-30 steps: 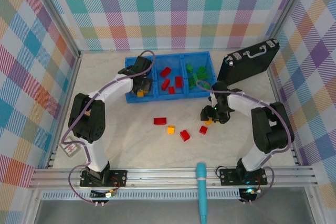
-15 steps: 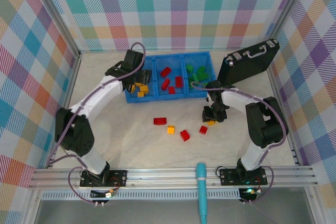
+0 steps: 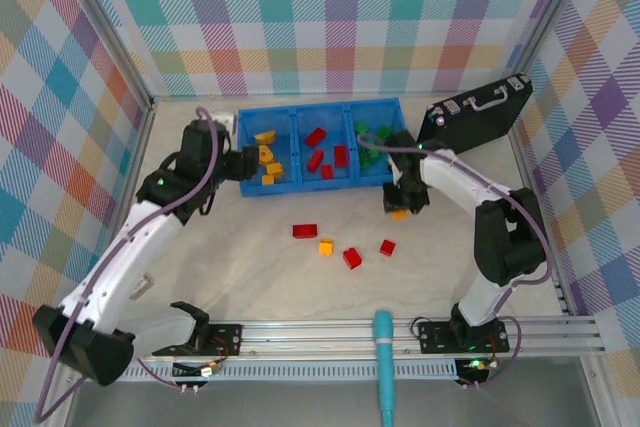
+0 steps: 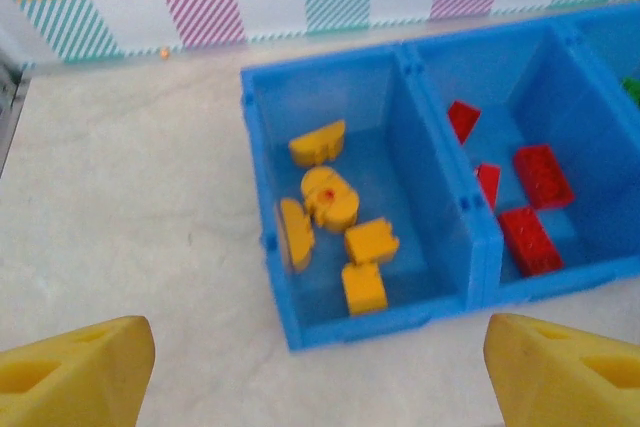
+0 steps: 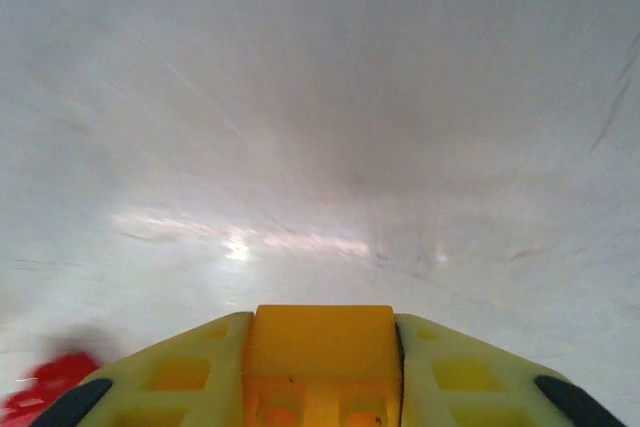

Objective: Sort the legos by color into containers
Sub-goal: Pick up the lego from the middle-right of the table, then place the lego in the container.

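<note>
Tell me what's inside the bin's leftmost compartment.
Five yellow-orange legos lie in the leftmost compartment, with no red or green among them. Its near wall hides a thin strip of floor behind it, and whatever lies beneath the bricks is covered.

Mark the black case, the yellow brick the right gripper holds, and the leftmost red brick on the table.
black case (image 3: 478,115), top external view, lid centre.
yellow brick (image 5: 320,347), right wrist view, centre of its face.
red brick (image 3: 305,231), top external view, its top centre.
</note>
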Motion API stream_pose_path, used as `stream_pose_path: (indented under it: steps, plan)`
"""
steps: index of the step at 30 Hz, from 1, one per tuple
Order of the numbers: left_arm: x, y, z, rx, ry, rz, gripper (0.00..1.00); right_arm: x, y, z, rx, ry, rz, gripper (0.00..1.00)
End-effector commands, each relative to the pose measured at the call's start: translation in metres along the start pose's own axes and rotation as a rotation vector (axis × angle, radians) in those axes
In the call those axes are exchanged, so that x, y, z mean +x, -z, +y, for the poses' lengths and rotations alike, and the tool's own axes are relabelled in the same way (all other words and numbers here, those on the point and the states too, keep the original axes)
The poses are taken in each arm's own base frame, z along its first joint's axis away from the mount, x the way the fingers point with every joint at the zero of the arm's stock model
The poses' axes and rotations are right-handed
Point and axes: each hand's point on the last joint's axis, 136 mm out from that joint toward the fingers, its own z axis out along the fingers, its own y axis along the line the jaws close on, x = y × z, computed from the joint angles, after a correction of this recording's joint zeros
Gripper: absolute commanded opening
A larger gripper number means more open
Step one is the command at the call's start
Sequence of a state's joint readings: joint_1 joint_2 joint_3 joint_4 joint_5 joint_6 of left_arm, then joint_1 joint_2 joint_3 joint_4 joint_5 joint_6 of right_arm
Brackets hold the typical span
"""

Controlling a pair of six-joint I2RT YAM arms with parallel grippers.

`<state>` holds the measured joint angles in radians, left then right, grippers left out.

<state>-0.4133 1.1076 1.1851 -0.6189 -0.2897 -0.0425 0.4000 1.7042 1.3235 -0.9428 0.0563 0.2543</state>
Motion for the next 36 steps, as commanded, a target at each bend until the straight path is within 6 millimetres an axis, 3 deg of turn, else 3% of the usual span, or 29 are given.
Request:
stream_pose_path:
  steps: [1, 5, 8, 13, 17, 21, 26, 31, 36]
  plan:
    - [0.03, 0.015, 0.016, -0.043, 0.038, 0.052, 0.86, -0.041, 0.062, 0.021, -0.053, 0.089, -0.13, 0.3]
    - [0.044, 0.037, 0.035, -0.099, 0.01, 0.067, 0.91, -0.101, 0.101, 0.057, -0.044, 0.253, -0.206, 0.3]
    - [0.048, 0.053, 0.042, -0.106, -0.001, 0.061, 0.93, -0.139, 0.114, 0.097, -0.076, 0.359, -0.284, 0.31]
    - [0.057, 0.07, 0.045, -0.081, 0.014, 0.024, 0.98, -0.174, 0.118, 0.159, -0.165, 0.47, -0.412, 0.31]
    - [0.071, 0.072, 0.038, -0.027, 0.034, 0.052, 0.99, -0.186, 0.113, 0.197, -0.255, 0.533, -0.515, 0.29]
    - [0.087, 0.068, 0.032, 0.004, 0.037, 0.111, 0.98, -0.183, 0.104, 0.237, -0.396, 0.576, -0.545, 0.29]
    - [0.086, 0.076, 0.038, -0.014, 0.064, 0.082, 1.0, -0.177, 0.083, 0.275, -0.456, 0.618, -0.532, 0.28]
    - [0.083, 0.085, 0.044, -0.028, 0.084, 0.045, 1.0, -0.173, 0.042, 0.295, -0.416, 0.679, -0.548, 0.27]
    - [0.095, 0.077, 0.033, 0.017, 0.101, 0.114, 0.98, -0.175, 0.0, 0.302, -0.285, 0.774, -0.616, 0.27]
